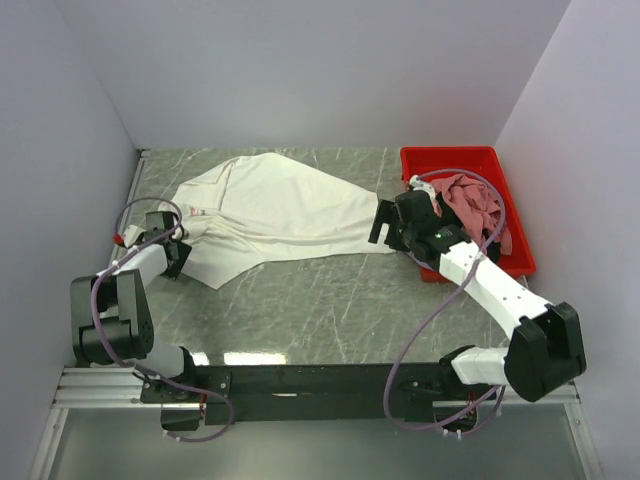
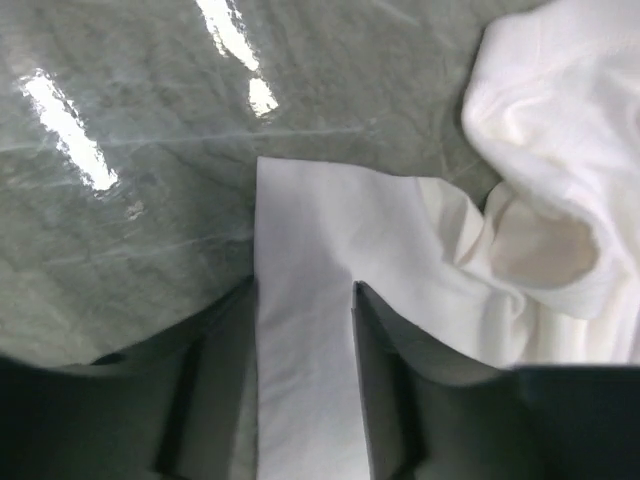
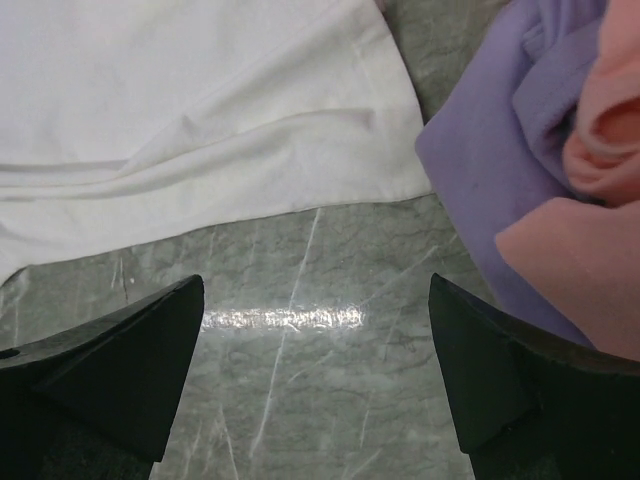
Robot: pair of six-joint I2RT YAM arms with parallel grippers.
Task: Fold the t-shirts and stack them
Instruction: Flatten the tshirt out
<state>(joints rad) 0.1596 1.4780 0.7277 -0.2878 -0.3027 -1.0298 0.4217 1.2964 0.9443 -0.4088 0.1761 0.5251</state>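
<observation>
A white t-shirt [image 1: 280, 210] lies spread on the marble table, with a small red print showing near my left gripper. My left gripper [image 1: 178, 250] is low at its left end. In the left wrist view my left gripper [image 2: 305, 300] is partly open, with a flat strip of the white shirt [image 2: 320, 220] between its fingers. My right gripper [image 1: 384, 226] is at the shirt's right end. In its wrist view my right gripper [image 3: 315, 320] is wide open over bare table, with the shirt's hem [image 3: 200, 110] just beyond. A dusty pink tee [image 1: 470, 200] is bunched in the bin. A lavender tee [image 3: 490, 160] and the pink tee [image 3: 585, 250] lie right of the right fingers.
A red plastic bin [image 1: 450, 153] stands at the back right, right beside my right arm. Grey walls close in the table on the left, back and right. The arm bases and rail run along the near edge [image 1: 300, 380].
</observation>
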